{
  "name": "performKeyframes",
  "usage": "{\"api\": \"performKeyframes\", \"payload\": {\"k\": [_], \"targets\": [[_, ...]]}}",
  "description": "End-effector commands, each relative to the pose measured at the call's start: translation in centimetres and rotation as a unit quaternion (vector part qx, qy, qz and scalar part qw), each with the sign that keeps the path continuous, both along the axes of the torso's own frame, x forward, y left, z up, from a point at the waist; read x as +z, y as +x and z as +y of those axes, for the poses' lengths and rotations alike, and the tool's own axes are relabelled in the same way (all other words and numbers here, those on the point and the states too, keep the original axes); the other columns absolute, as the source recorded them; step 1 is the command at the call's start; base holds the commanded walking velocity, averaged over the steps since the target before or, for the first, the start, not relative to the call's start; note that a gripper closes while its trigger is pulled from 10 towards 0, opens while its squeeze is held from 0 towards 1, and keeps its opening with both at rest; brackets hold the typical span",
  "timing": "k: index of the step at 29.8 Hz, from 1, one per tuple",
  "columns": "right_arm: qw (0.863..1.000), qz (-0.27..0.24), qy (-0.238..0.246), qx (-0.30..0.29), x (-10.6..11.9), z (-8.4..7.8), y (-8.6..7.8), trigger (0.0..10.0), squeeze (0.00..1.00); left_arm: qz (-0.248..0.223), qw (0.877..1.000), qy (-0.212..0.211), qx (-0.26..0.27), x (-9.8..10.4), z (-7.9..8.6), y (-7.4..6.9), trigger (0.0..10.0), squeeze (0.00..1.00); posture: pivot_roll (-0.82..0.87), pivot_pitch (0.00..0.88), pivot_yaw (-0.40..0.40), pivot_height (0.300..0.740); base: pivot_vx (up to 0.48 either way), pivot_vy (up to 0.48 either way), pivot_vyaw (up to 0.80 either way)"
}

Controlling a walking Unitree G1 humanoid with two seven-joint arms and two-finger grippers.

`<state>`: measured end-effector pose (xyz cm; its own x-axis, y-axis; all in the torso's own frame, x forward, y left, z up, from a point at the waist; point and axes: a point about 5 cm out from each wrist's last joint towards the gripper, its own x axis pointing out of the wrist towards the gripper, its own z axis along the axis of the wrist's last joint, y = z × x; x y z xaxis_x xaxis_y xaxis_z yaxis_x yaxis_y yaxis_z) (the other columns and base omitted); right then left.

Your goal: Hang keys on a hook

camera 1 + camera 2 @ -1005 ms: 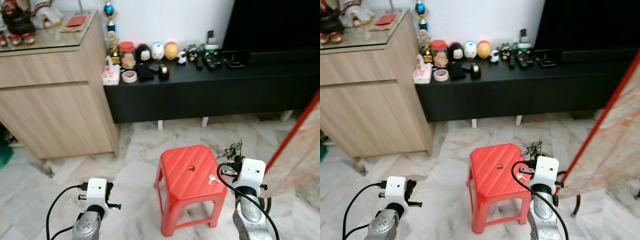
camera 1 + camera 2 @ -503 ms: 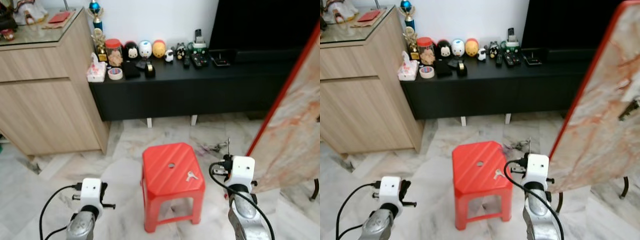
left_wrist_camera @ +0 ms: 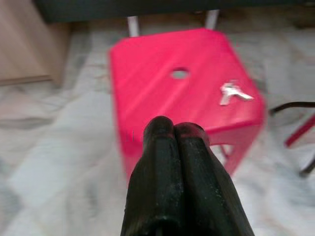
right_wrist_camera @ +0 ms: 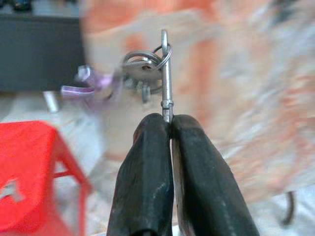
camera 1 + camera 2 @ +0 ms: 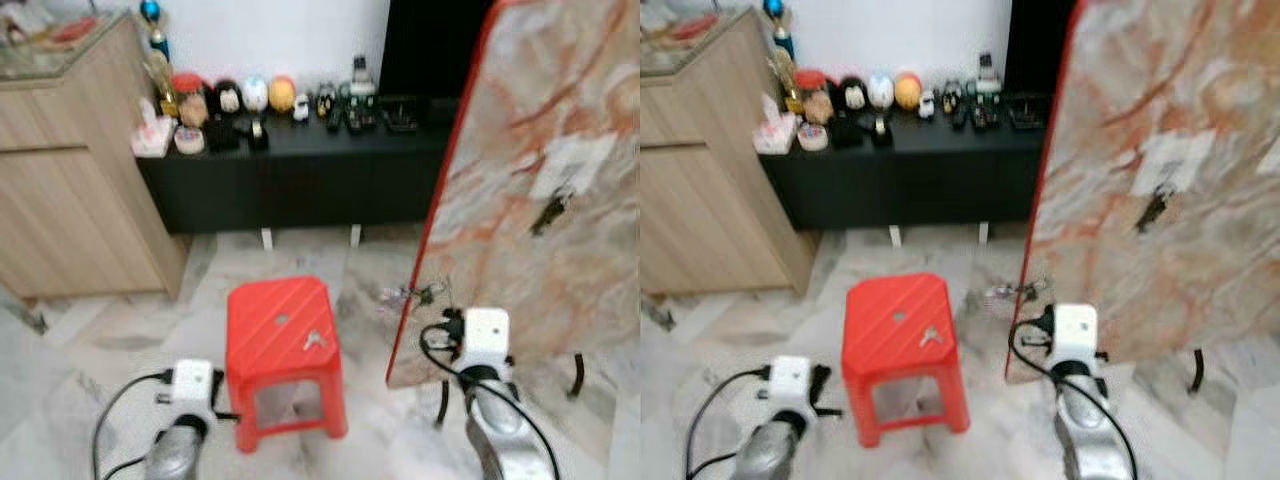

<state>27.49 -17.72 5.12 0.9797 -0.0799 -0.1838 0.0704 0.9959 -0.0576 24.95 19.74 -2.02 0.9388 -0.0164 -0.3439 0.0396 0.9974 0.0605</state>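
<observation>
Right gripper [image 4: 170,123] is clamped on the keys [image 4: 147,66], held up before the marble board [image 5: 530,190]. Left gripper [image 3: 173,130] is closed, empty, facing the red stool [image 3: 162,93].

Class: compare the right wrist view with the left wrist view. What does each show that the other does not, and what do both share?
Right wrist view alone: the right tool shut on the bunch of keys, before the marbled board. Left wrist view alone: the left tool shut, holding nothing, and a loose key on the stool. Both share the red stool.
</observation>
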Motion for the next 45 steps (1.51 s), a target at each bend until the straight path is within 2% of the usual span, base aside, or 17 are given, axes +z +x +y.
{"api": "performKeyframes", "payload": {"k": [1,4,11,12,14,16,18,20,21,24,25,26,29,30,39,44,45], "targets": [[1.0,-0.007,0.009,0.013,0.5,0.8,0.3,10.0,0.0,0.012,1.0,0.012,0.003,-0.2,0.8,-0.2,10.0,0.0,-0.01,0.035,-0.012,0.74,0.0,-0.48,0.0],[1.0,-0.005,0.008,0.026,0.7,1.1,0.3,10.0,0.0,0.012,1.0,0.013,0.003,-0.1,0.8,-0.2,10.0,0.0,-0.01,0.035,-0.012,0.74,0.0,-0.395,0.0],[0.991,0.011,-0.013,0.132,2.0,2.0,0.8,10.0,0.0,-0.029,0.999,0.014,-0.009,1.2,1.0,1.0,10.0,0.0,-0.01,0.037,-0.012,0.74,0.0,0.0,0.0],[0.986,0.02,-0.023,0.167,2.4,2.1,1.0,10.0,0.0,-0.053,0.998,0.018,-0.019,2.0,0.9,1.5,10.0,0.0,-0.01,0.037,-0.012,0.74,0.0,0.0,0.0],[0.982,0.028,-0.035,0.182,2.4,2.2,1.0,10.0,0.0,-0.062,0.998,0.02,-0.025,2.4,0.9,1.8,10.0,0.0,-0.01,0.037,-0.013,0.74,0.0,0.0,0.0],[0.97,0.057,-0.085,0.222,2.3,1.9,1.0,10.0,0.0,-0.084,0.995,0.026,-0.043,3.3,0.8,2.4,10.0,0.0,-0.01,0.032,-0.015,0.74,0.0,0.0,0.0],[0.977,0.044,-0.091,0.187,2.9,1.0,1.6,10.0,0.0,-0.095,0.994,0.028,-0.042,3.9,1.0,2.9,10.0,0.0,-0.01,0.032,-0.015,0.74,0.0,0.0,0.0],[0.986,0.044,-0.075,0.144,3.1,0.5,2.0,10.0,0.0,-0.098,0.994,0.027,-0.041,4.0,0.9,3.0,10.0,0.0,-0.01,0.026,-0.014,0.74,0.0,0.0,0.0],[0.986,0.044,-0.075,0.144,3.1,0.5,2.0,10.0,0.0,-0.098,0.994,0.027,-0.041,4.0,0.9,3.0,10.0,0.0,-0.01,0.026,-0.014,0.74,0.0,0.0,0.0],[0.996,0.033,-0.05,0.072,3.5,0.1,2.2,10.0,0.0,-0.1,0.994,0.026,-0.044,3.9,0.6,2.7,10.0,0.0,-0.02,0.021,-0.007,0.74,0.0,0.0,0.0],[0.999,0.017,-0.028,0.017,3.8,-0.4,2.4,10.0,0.0,-0.099,0.994,0.027,-0.048,3.8,0.3,2.6,10.0,0.0,-0.02,0.021,-0.007,0.74,0.0,0.0,0.0],[1.0,0.01,-0.012,-0.006,4.0,-0.6,2.4,10.0,0.0,-0.099,0.993,0.028,-0.052,3.7,0.2,2.5,10.0,0.0,-0.01,0.017,-0.003,0.74,0.0,0.0,0.0],[0.993,-0.017,0.059,-0.099,4.4,-1.6,2.2,10.0,0.0,-0.098,0.993,0.03,-0.061,3.7,-0.1,2.4,10.0,0.0,-0.02,0.01,0.003,0.74,0.0,0.0,0.0],[0.992,-0.024,0.064,-0.106,4.5,-1.6,2.2,10.0,0.0,-0.098,0.993,0.03,-0.061,3.7,-0.1,2.3,10.0,0.0,-0.02,0.007,0.004,0.74,0.0,0.0,0.0],[0.984,-0.063,0.071,-0.151,5.5,-1.7,2.1,10.0,0.0,-0.095,0.993,0.031,-0.063,3.7,-0.1,2.3,10.0,0.0,-0.02,0.0,0.01,0.74,0.0,0.0,0.0],[0.972,-0.087,0.07,-0.207,5.9,-2.4,1.6,10.0,0.0,-0.091,0.993,0.029,-0.067,3.5,-0.3,2.1,10.0,0.0,-0.02,0.0,0.016,0.74,0.0,0.0,0.0],[0.965,-0.099,0.067,-0.232,6.2,-2.7,1.3,10.0,0.0,-0.089,0.993,0.029,-0.067,3.4,-0.3,2.1,10.0,0.0,-0.02,0.0,0.019,0.74,0.0,0.0,0.0]]}}
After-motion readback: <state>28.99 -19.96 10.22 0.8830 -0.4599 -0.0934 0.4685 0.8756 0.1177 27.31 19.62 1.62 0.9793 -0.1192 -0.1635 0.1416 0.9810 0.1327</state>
